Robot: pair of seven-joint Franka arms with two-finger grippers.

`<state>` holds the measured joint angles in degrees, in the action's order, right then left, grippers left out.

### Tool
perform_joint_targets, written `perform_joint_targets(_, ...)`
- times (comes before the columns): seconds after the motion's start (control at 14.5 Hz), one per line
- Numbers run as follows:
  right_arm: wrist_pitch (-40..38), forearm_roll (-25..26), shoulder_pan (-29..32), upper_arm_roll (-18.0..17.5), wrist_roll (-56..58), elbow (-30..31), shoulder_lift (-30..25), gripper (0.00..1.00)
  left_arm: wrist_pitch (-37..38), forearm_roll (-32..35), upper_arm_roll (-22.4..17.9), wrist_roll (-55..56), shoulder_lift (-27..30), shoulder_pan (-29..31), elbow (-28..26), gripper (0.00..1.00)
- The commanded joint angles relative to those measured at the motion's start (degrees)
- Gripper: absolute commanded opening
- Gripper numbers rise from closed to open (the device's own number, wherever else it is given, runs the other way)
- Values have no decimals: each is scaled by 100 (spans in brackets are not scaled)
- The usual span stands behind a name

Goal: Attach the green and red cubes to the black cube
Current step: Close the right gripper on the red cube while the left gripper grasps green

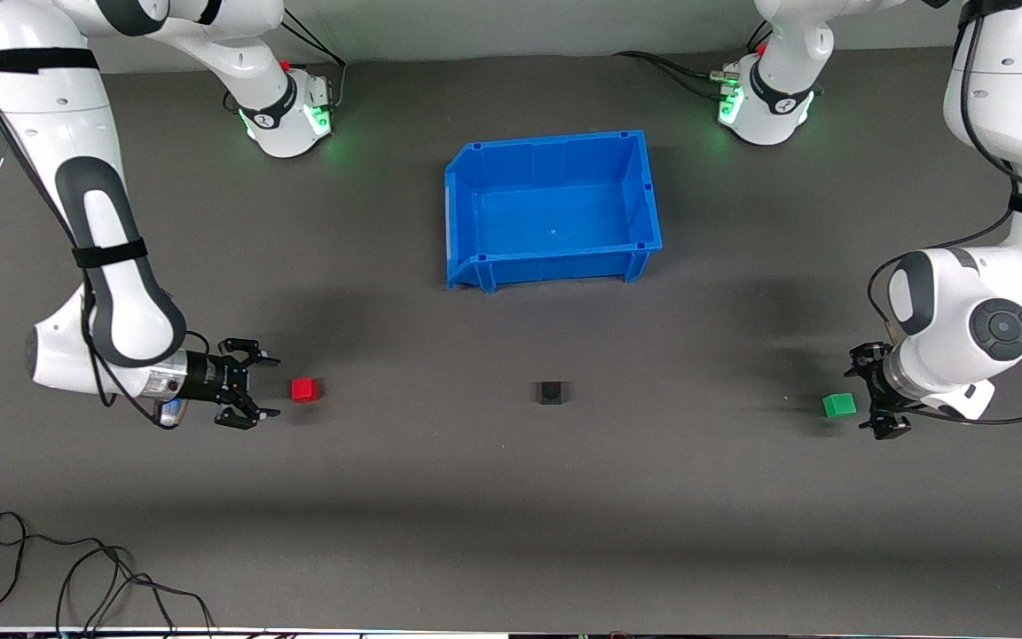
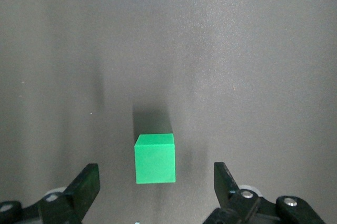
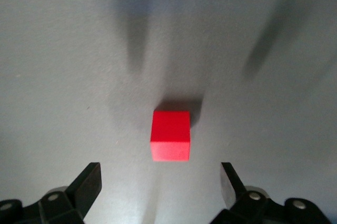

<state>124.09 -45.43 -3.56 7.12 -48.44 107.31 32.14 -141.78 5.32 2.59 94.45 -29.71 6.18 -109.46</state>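
The red cube [image 1: 302, 389] lies on the dark table toward the right arm's end. My right gripper [image 1: 267, 387] is open and low beside it, with the cube just clear of the fingertips. In the right wrist view the red cube [image 3: 170, 135] lies ahead of the open right gripper [image 3: 160, 182]. The green cube [image 1: 838, 405] lies toward the left arm's end. My left gripper [image 1: 866, 395] is open beside it. In the left wrist view the green cube [image 2: 155, 158] sits at the mouth of the open left gripper [image 2: 156, 184], untouched. The black cube [image 1: 551, 392] lies alone between the two coloured cubes.
An empty blue bin [image 1: 467, 177] stands farther from the front camera than the black cube, between the two arm bases. A loose black cable [image 1: 76, 577] lies near the table's front edge toward the right arm's end.
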Motion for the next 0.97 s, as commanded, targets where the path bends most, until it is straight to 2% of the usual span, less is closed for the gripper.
perform_joint_targets(0.0,264,-194,-57,0,125,-8,134,100,-384,119,-13,161,-227,-21,-76,98)
perform_joint_targets(0.34,528,-335,-224,-9,133,-26,293,100,-491,119,-13,179,-316,49,-111,92)
perform_joint_targets(0.48,537,-352,-233,-18,133,-34,328,100,-535,119,-13,170,-351,50,-102,83)
perform_joint_targets(0.55,546,-352,-250,-18,134,-35,328,100,-544,119,-22,162,-351,50,-111,75)
perform_joint_targets(0.62,572,-352,-285,-18,134,-35,354,100,-527,127,-22,153,-325,50,-93,60)
perform_joint_targets(0.69,607,-352,-285,-18,134,-43,398,100,-500,119,-22,153,-281,41,-84,52)
perform_joint_targets(0.9,625,-352,-285,-18,134,-43,416,100,-447,128,-22,153,-272,6,-84,11)
